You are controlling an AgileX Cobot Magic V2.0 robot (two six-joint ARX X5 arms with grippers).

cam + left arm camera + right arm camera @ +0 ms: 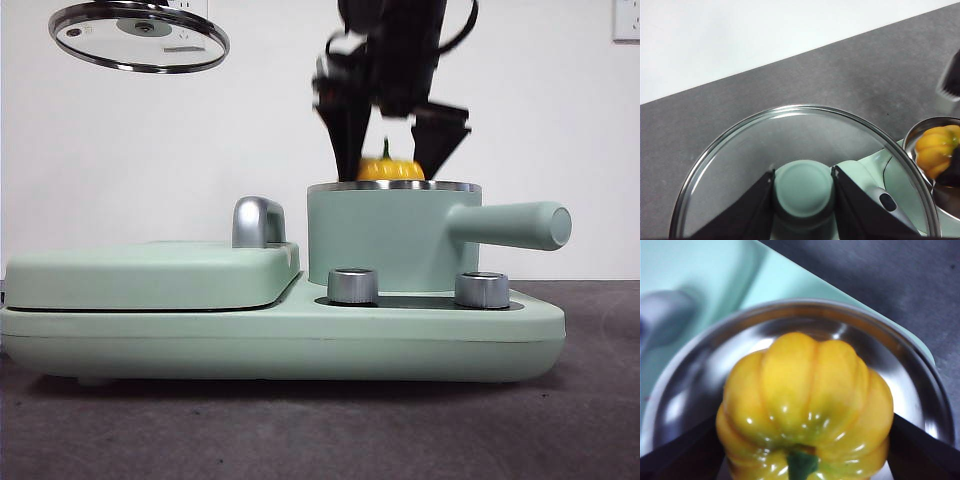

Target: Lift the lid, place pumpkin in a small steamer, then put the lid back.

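Front view: the right gripper (392, 150) holds the pumpkin (390, 169) between its jaws at the pot (390, 240) rim, upper centre; the lid (139, 37) hangs upper left. Left wrist view: the left gripper (803, 192) clamps the lid's knob (803, 189). Right wrist view: jaws flank the pumpkin over the pot's open mouth.

No text, label, brand, number or sign can be read on anything in these three views.
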